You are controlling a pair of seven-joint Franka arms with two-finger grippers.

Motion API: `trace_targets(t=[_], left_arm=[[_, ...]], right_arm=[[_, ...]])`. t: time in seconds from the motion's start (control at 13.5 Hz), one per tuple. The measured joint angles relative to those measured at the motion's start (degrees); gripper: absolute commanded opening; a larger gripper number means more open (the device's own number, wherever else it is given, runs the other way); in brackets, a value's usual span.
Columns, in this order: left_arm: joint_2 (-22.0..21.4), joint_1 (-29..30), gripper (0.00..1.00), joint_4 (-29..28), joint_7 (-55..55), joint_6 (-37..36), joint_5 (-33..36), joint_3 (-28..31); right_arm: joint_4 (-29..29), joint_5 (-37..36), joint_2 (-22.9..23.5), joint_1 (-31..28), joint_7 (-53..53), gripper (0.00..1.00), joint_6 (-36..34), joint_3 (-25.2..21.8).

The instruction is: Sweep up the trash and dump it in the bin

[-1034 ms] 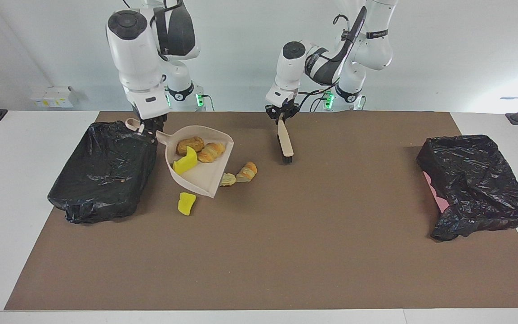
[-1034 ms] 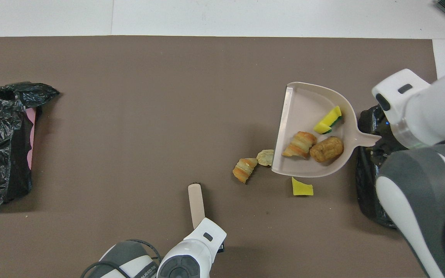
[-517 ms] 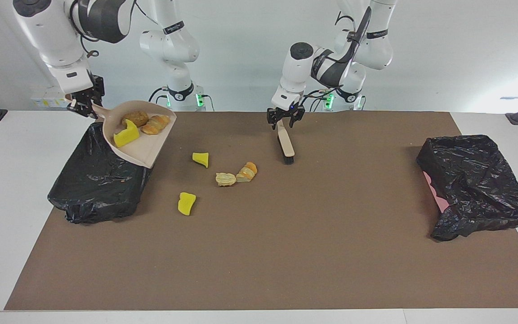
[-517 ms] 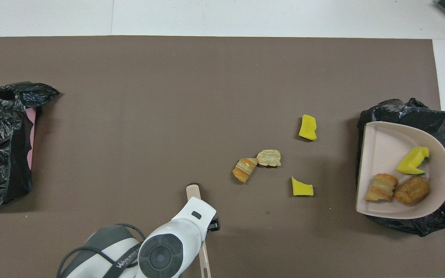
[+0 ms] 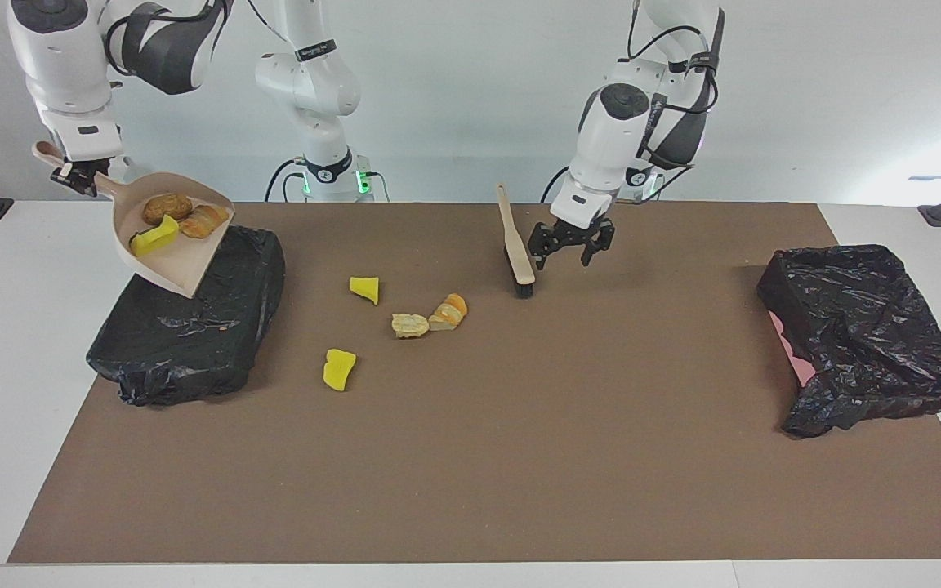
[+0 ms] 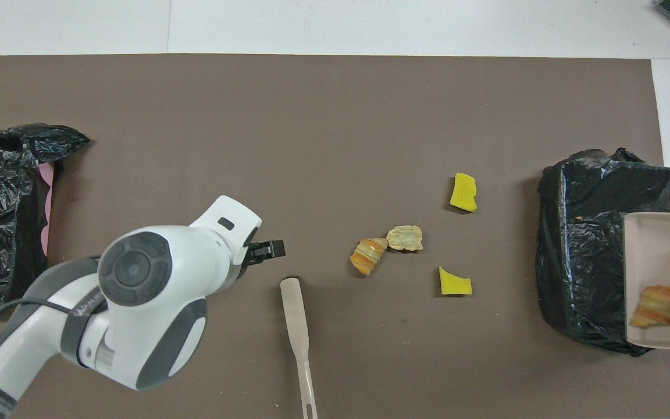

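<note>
trash point(image 5: 410, 325) is split at this moment: three pieces, a yellow chunk and two bread lumps, are carried in the dustpan point(image 5: 170, 241), and four are left on the mat point(image 5: 470, 457) between bin and brush: a yellow piece point(image 5: 364, 289), a bread pair touching each other point(image 5: 446, 314), and a second yellow piece point(image 5: 338, 369) farther from the robots.

change over the last second: the dustpan, then held in the air above the mat beside the bin point(image 5: 189, 327) with its handle clamped, has been carried over the bin. it is now held by the handle in the right gripper point(image 5: 77, 174), closed on it, and tilted mouth-down over the bin. no piece is seen falling yet; the load sits high in the pan.

the brush point(image 5: 517, 249), gripped a second ago by the left gripper point(image 5: 570, 249), has been released. it is standing on its bristles, handle tilted toward the robots, apparently unsupported. the left gripper is now wide open, just beside the brush and clear of it, over the mat.

judgement: first dump is under way, not complete. the pan must be tilted further. a second sweep is needed for the four pieces. the brush may topple and must be regrasped.

second bin point(image 5: 862, 335) at the left arm's end is untouched.
</note>
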Motion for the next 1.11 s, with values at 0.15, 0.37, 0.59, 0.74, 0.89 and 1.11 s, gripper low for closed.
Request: trace_targets(t=[0.15,0.37,0.59,0.74,0.89,1.11], left_arm=[[2.74,4.22,1.00,4.38,5.37,-1.36,0.01,0.08],[4.43,10.58,1.00,8.00,16.21,-4.38,0.02,0.12],[4.64,17.86,1.00,14.94,27.65,-14.72,0.03,0.20],[4.66,21.76,1.00,19.54,32.87,-21.18,0.03,0.28],[4.67,23.11,1.00,23.27,34.63,-26.80,0.17,0.30],[4.70,23.15,1.00,30.06,34.66,-35.19,2.88,-0.02]], right_arm=[[-1.58,-4.81,-0.98,1.14,3.41,0.00,1.73,0.25],[-2.75,-8.81,-2.03,5.20,10.93,0.00,0.34,0.82],[-2.97,-12.60,-2.44,7.94,16.73,0.00,-2.05,1.07],[-2.97,-14.71,-2.51,8.98,17.17,0.00,-3.17,1.10],[-2.92,-18.08,-2.58,11.01,17.29,0.00,-5.54,1.16],[-2.50,-21.31,-2.87,13.41,17.79,0.00,-9.34,1.56]])
